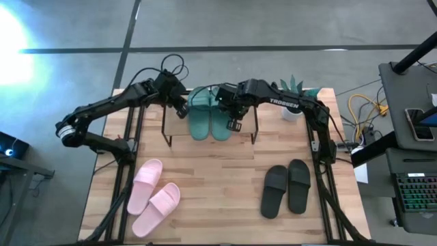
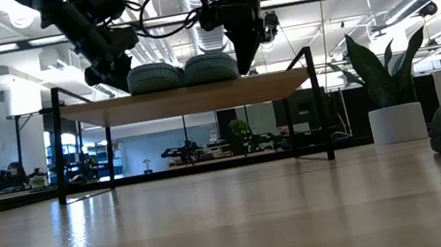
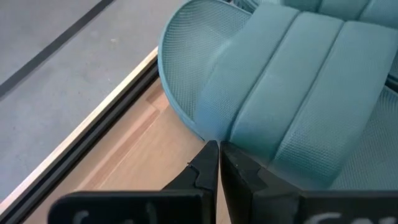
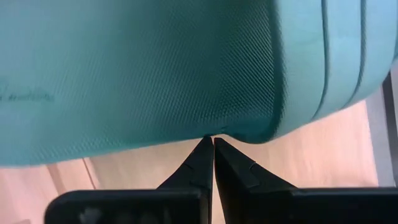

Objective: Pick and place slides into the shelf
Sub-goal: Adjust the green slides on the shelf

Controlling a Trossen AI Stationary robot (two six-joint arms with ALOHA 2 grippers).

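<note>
The two dark green slides (image 1: 209, 117) lie side by side, soles down, on the shelf's (image 1: 176, 131) light top board; in the low view they (image 2: 182, 72) sit above the board (image 2: 190, 100). My left gripper (image 1: 183, 111) is shut at the left slide's outer side. My right gripper (image 1: 234, 123) is shut at the right slide's outer side. The pink pair (image 1: 154, 196) lies on the table near left. The black pair (image 1: 287, 188) lies near right. My left gripper (image 3: 217, 148) has its shut fingertips against the left slide's side edge (image 3: 208, 132), where the strap meets the sole, coming from the table's left and slanting down. My right gripper (image 4: 213, 140) has its shut fingertips against the right slide's sole edge (image 4: 217, 127), coming from the table's right. Both slides rest flat on the board.
A potted plant (image 1: 293, 96) stands on the table's far right corner, beside the shelf. The shelf's black wire legs (image 2: 319, 102) stand on the table. Bare wood lies between the pink and black pairs (image 1: 218, 191). A desk with cables stands right of the table.
</note>
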